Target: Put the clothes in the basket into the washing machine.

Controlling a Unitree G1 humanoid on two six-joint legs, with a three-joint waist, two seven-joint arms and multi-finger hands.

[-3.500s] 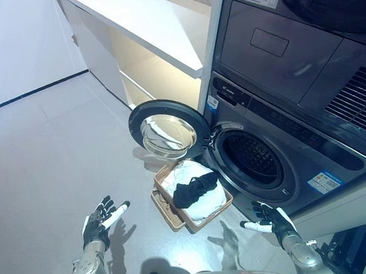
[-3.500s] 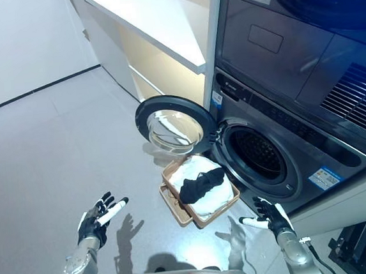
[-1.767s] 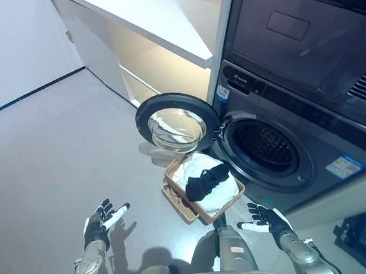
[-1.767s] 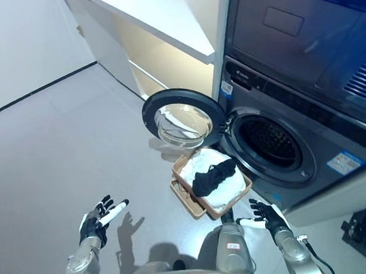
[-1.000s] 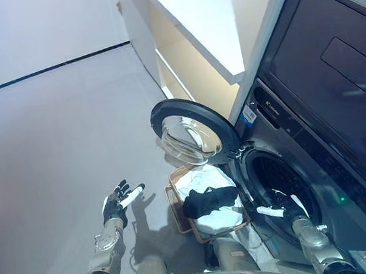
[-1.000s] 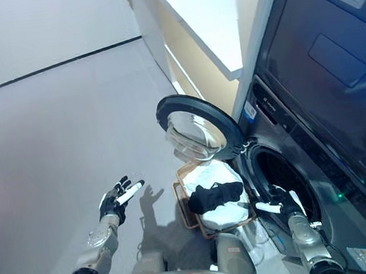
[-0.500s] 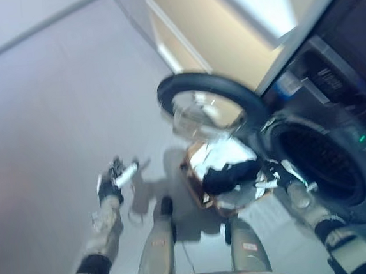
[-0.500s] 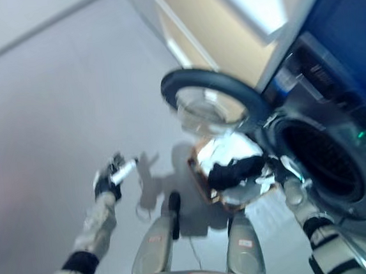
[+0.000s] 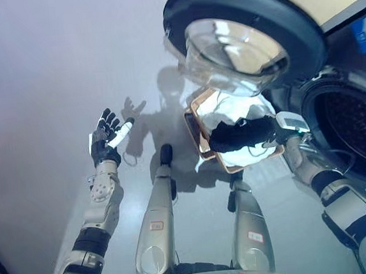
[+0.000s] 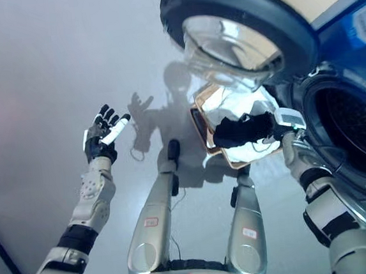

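Observation:
A brown basket [image 9: 196, 124] stands on the floor in front of the washing machine, under its open round door [image 9: 244, 32]. White clothes [image 9: 232, 110] fill the basket and a black garment [image 9: 237, 135] lies across them. My right hand [image 9: 283, 128] is at the black garment's right end, over the basket's right rim, and its dark shape merges with the cloth. The drum opening [image 9: 355, 128] is dark, just right of that hand. My left hand [image 9: 106, 136] is raised open over the floor, far left of the basket and holding nothing.
The door's glass bowl [image 9: 233, 49] overhangs the basket's far side. Grey floor [image 9: 49, 72] stretches to the left. The washing machine's dark front [image 10: 364, 159] fills the right side.
The camera has tipped down and come closer. My right hand has moved from in front of the drum to the black garment at the basket's right rim. My left hand stays raised and open.

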